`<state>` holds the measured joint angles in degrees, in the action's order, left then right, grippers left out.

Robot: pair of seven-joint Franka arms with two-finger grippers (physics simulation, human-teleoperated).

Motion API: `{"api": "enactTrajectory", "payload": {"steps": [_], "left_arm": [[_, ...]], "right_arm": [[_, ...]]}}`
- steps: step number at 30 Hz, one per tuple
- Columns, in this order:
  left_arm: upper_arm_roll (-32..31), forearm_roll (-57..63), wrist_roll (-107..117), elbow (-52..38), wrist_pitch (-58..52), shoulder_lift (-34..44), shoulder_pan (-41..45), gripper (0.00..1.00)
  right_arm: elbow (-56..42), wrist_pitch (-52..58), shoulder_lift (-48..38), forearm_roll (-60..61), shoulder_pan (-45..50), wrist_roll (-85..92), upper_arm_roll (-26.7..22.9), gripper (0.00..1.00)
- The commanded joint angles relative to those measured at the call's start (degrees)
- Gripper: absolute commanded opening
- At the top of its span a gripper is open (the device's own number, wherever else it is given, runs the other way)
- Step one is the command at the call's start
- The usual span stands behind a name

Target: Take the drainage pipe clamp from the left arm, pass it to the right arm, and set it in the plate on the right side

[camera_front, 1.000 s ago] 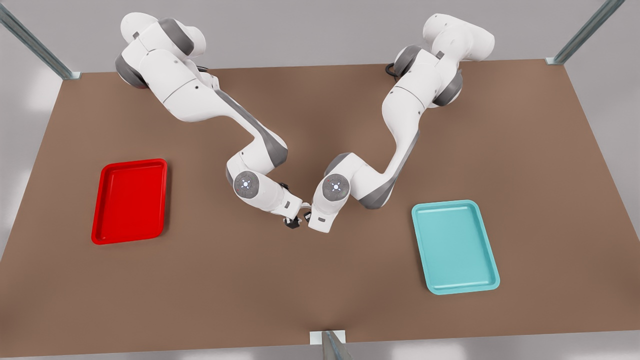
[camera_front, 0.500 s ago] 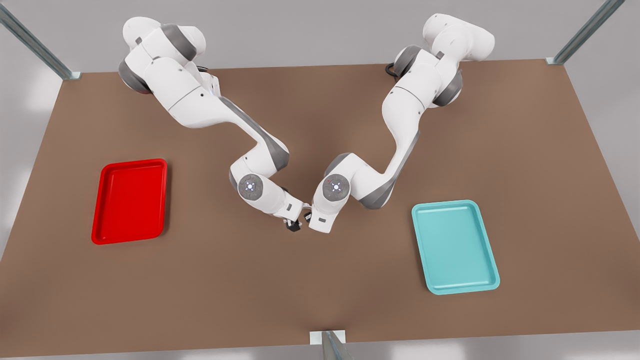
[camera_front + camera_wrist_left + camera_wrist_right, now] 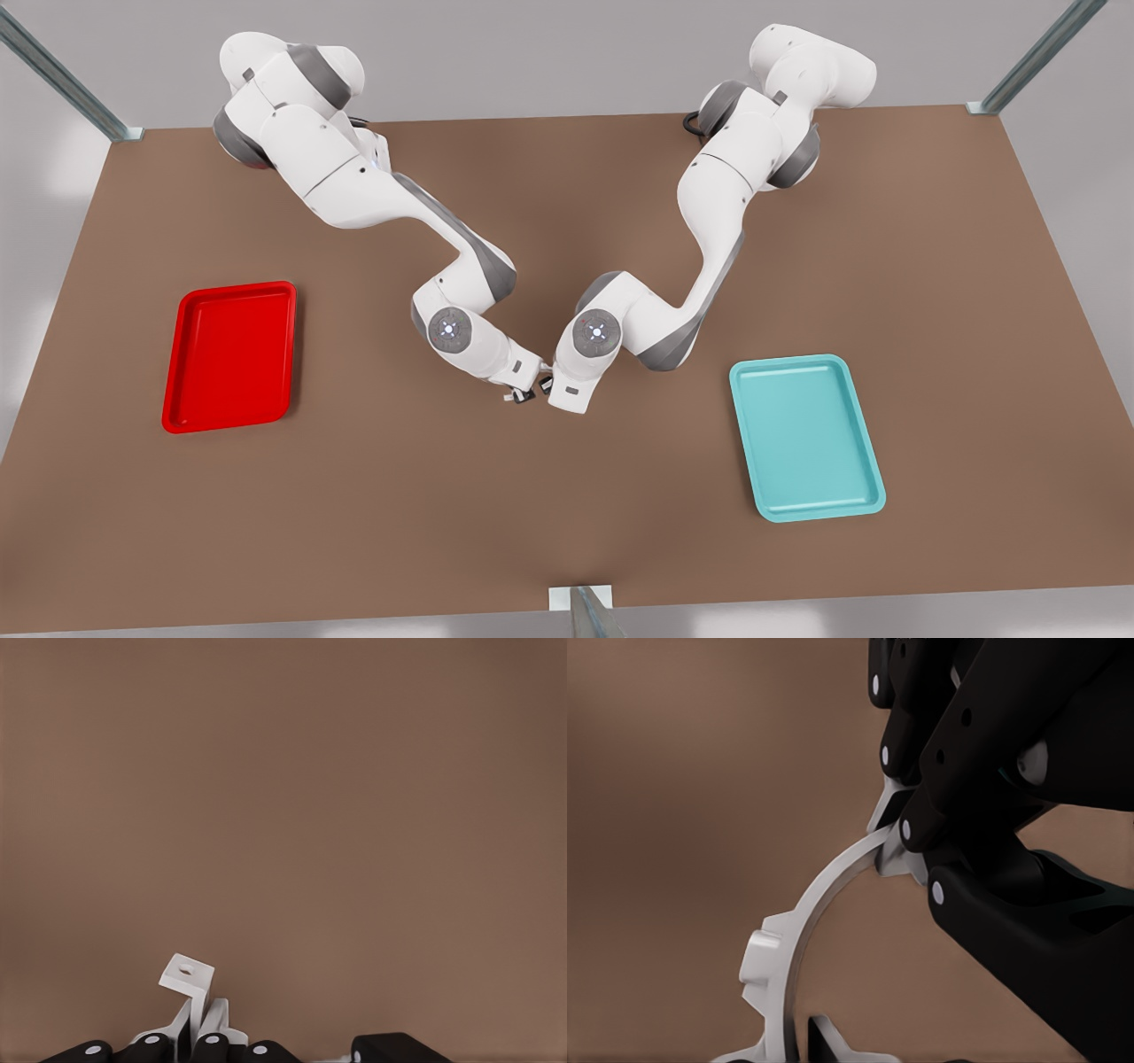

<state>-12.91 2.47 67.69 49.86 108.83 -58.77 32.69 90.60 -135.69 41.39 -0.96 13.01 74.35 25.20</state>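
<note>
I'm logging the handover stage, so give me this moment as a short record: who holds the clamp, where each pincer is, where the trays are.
object: drainage pipe clamp, held above the table
left pincer: mid-table, shut on one end of the clamp
right pincer: close beside the left one, at the clamp's other end; grip unclear
red plate: front view's left, clamp not yet in it
teal tray: front view's right
stage: handover under way

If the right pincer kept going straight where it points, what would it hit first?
Most likely the drainage pipe clamp, gripped by the left pincer just ahead of the right pincer; the depth is hard to judge.
</note>
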Motion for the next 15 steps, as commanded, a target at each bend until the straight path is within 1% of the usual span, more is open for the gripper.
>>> {"api": "enactTrajectory", "payload": {"steps": [1, 2, 9, 12, 14, 15], "left_arm": [[-0.09, -0.01, -0.1, -0.03, -0.28, 0.32, -0.08, 0.91], [-0.09, -0.01, -0.1, -0.03, -0.37, 0.41, -0.26, 1.0], [-0.09, -0.1, -0.19, -0.03, -1.42, 0.67, -1.05, 1.0], [-0.27, -1.85, -0.8, -0.82, -6.52, 2.69, -2.89, 1.0], [-0.27, -4.05, -0.71, -0.82, -11.88, 6.29, -4.39, 1.0], [-0.27, -4.05, -1.15, -0.73, -16.53, 8.84, -5.79, 1.0]], "right_arm": [[-0.16, -0.1, -0.08, 0.0, -0.09, -1.14, 0.03, 0.21], [-0.16, -0.1, -0.08, 0.0, -0.09, -1.31, 0.03, 0.21], [-0.51, 0.25, -0.08, 0.26, -0.53, -1.4, 0.11, 0.21], [-0.51, 0.25, -0.08, 0.26, -0.97, -1.14, 0.11, 0.21], [-0.51, 0.34, -0.17, 0.26, -1.41, -0.96, 0.11, 0.21], [-0.51, 0.34, -0.17, 0.26, -2.11, -0.61, 0.11, 0.21]]}}
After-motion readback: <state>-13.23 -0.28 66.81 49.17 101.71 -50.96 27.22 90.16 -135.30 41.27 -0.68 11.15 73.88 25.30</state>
